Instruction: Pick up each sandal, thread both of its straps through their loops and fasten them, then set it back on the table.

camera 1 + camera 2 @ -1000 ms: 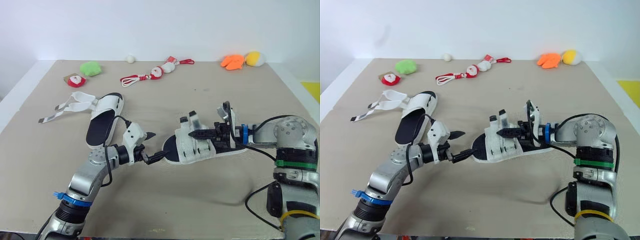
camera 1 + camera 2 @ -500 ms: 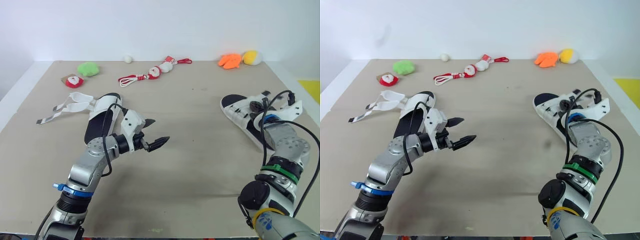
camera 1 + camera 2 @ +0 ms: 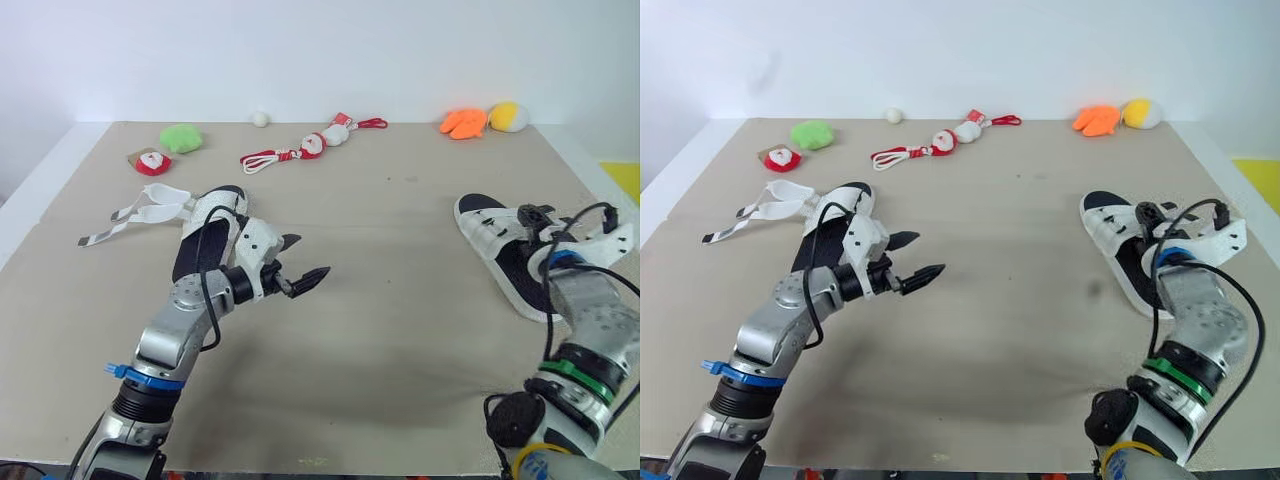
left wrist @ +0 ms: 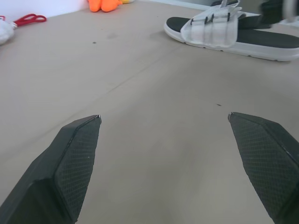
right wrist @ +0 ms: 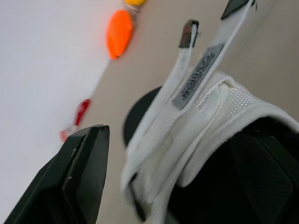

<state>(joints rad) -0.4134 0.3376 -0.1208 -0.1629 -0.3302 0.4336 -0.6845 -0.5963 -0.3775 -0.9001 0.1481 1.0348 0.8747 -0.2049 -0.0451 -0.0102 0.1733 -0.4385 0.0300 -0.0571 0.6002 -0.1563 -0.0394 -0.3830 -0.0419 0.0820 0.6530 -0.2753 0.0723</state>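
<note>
Right wrist view: right gripper (image 5: 172,135) fingers apart, straddling the white-strapped sandal (image 5: 219,109); grey strap label (image 5: 197,78) illegible. Left gripper (image 4: 164,117) spread wide, empty, over the table (image 4: 140,70); second sandal (image 3: 205,235) beside its wrist, straps loose.

Between the left sandal (image 3: 195,255), its loose straps (image 3: 150,210) trailing toward the left edge, and the right sandal (image 3: 500,235) near the right edge, the table (image 3: 400,340) lies bare and wide. The left gripper (image 3: 313,254), fingers apart, hangs over that stretch's left part. Small toys (image 3: 181,137) line the far edge.
</note>
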